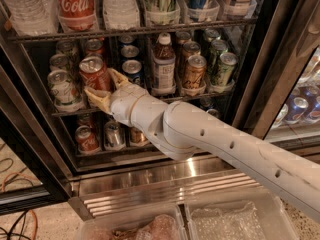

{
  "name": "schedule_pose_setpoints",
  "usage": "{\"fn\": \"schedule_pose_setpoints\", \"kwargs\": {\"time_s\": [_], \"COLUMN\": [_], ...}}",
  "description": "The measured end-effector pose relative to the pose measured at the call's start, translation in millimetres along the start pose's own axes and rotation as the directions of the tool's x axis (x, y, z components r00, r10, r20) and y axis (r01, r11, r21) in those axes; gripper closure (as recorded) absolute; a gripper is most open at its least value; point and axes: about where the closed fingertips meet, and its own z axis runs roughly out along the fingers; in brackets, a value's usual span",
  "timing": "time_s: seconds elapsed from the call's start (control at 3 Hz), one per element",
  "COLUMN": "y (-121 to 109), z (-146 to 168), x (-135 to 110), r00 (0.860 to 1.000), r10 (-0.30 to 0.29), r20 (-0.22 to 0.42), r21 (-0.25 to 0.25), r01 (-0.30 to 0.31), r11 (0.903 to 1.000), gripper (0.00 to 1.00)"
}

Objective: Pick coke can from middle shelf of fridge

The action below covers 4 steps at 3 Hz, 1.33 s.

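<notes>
The coke can (93, 73), red with white script and a silver top, is tilted at the front left of the middle shelf (200, 95) of the fridge (260, 84). My gripper (100, 82) reaches in from the lower right on a white arm. Its tan fingers (116, 77) are closed on the can's lower half, one on either side. The can leans out of its lane, in front of the other cans.
A pale can (62, 86) stands just left of the held can, and a blue can (132, 70) and a brown bottle (164, 66) just right. A tall red Coca-Cola bottle (76, 4) is on the rack above. Smaller cans (87, 139) fill the rack below. Clear bins (230, 219) lie under the arm.
</notes>
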Motion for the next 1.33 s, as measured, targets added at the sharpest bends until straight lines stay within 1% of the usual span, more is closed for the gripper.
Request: {"fn": "schedule_pose_setpoints", "kwargs": {"time_s": [0.67,1.0,1.33], "y": [-1.6,-6.0,-9.2], "z": [-26.9,-41.9,-53.8], "x": [7.1,12.3,11.3], "r00": [0.999,0.999,1.0], "r10": [-0.023,-0.018,0.007], "r20": [-0.032,-0.031,0.003], "r21": [-0.033,-0.057,-0.101], "r01": [0.022,0.016,-0.007], "r11": [0.9992,0.9982,0.9949], "gripper": [1.0,1.0,1.0]}}
